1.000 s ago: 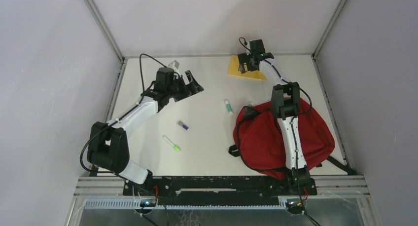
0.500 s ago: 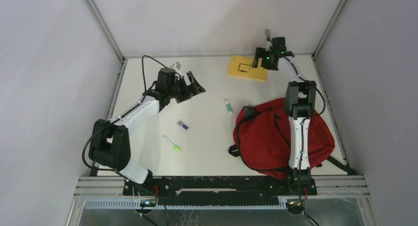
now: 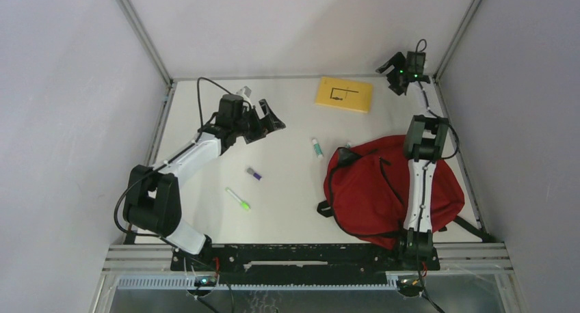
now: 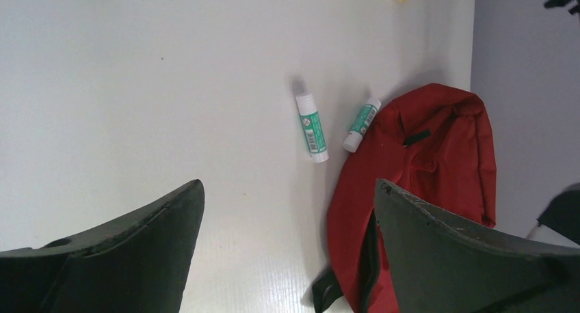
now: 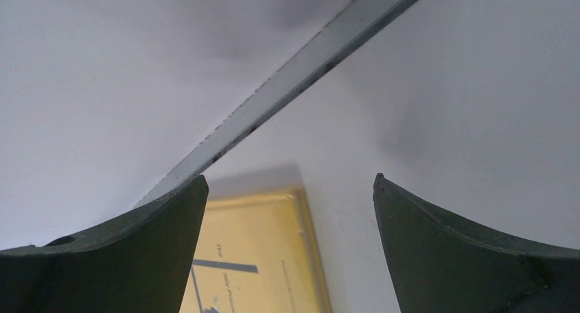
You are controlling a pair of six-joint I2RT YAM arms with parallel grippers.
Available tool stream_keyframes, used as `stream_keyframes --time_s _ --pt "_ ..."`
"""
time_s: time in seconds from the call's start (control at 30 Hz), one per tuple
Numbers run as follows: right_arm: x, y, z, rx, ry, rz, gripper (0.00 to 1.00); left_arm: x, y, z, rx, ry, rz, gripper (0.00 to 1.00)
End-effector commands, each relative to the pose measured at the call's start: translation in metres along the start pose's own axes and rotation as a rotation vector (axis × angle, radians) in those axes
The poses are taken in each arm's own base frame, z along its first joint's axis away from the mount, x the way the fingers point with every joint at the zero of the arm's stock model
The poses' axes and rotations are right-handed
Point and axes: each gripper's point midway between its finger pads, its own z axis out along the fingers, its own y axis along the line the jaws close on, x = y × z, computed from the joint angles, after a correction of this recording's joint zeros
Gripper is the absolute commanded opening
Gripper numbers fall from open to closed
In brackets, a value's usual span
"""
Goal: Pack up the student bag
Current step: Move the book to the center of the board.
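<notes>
Packing looks barely begun: the student bag lies slumped on the near right of the table, under the right arm, and from above I cannot tell whether it is unzipped or holds anything. Outside it lie a yellow book, two glue sticks — one right at the bag's edge — a small purple item and a green marker. The left gripper and the right gripper both gape empty.
</notes>
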Motion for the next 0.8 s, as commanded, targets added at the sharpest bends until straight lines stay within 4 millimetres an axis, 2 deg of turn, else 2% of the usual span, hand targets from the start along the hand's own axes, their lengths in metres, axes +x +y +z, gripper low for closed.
stream_keyframes --time_s 0.0,0.17,0.3,0.47,0.6,0.7,0.77 --pt "0.002 0.057 0.015 -0.126 -0.064 0.099 1.0 -0.01 -0.023 -0.017 0.065 -0.017 0.017 0.97" --pt "0.022 0.071 0.028 -0.182 -0.041 0.16 1.0 -0.009 -0.021 -0.024 0.054 -0.032 0.029 0.97" --pt "0.052 0.086 0.033 -0.221 0.031 0.15 1.0 -0.009 -0.019 -0.026 0.04 -0.026 0.044 0.97" --pt "0.09 0.098 0.031 -0.288 0.147 0.075 1.0 -0.009 -0.015 -0.026 0.024 -0.028 0.055 0.98" --pt "0.148 0.123 0.021 -0.354 0.285 -0.031 1.0 -0.006 -0.007 -0.02 0.006 -0.004 0.036 0.98" --pt "0.192 0.137 0.009 -0.384 0.387 -0.113 1.0 0.0 0.013 -0.011 -0.089 0.053 0.035 0.98" --pt "0.214 0.144 0.001 -0.407 0.442 -0.139 1.0 0.001 0.025 -0.007 -0.139 0.071 0.026 0.98"
